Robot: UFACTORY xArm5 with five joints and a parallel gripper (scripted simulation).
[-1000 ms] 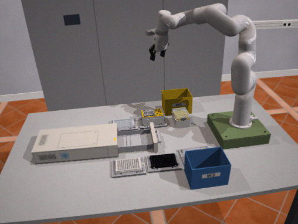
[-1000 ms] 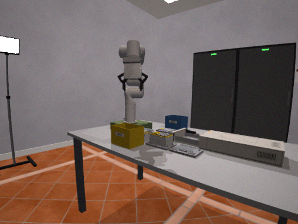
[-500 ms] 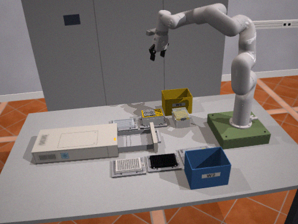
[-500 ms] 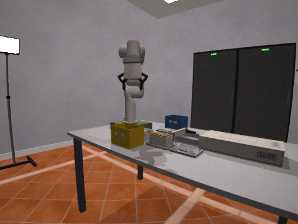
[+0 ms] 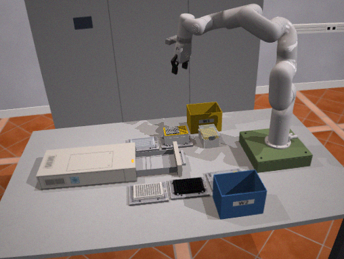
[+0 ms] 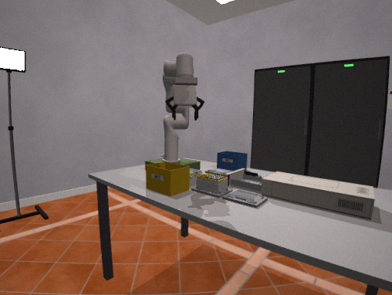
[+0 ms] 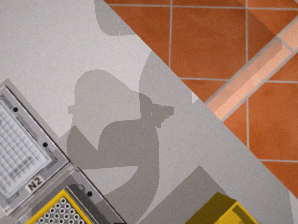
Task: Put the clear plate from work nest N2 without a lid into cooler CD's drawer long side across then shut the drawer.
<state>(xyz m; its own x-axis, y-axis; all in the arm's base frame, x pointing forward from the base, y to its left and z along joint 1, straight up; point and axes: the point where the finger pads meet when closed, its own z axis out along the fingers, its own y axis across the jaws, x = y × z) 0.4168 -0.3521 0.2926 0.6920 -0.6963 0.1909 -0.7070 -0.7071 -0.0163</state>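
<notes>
The clear plate lies without a lid in nest N2 at the back of the bench, just behind the cooler's drawer. It also shows in the wrist view at the lower left, above the N2 label, and in the exterior view. The beige cooler CD lies at the left. Its drawer is pulled out to the right and looks empty, and the orange lamp is lit. My gripper is open and empty, high above the back edge of the bench.
A yellow-topped tip rack, a small box and the yellow bin W1 stand right of N2. A white plate, a black plate and the blue bin W2 sit in front. The arm's green base is at the right.
</notes>
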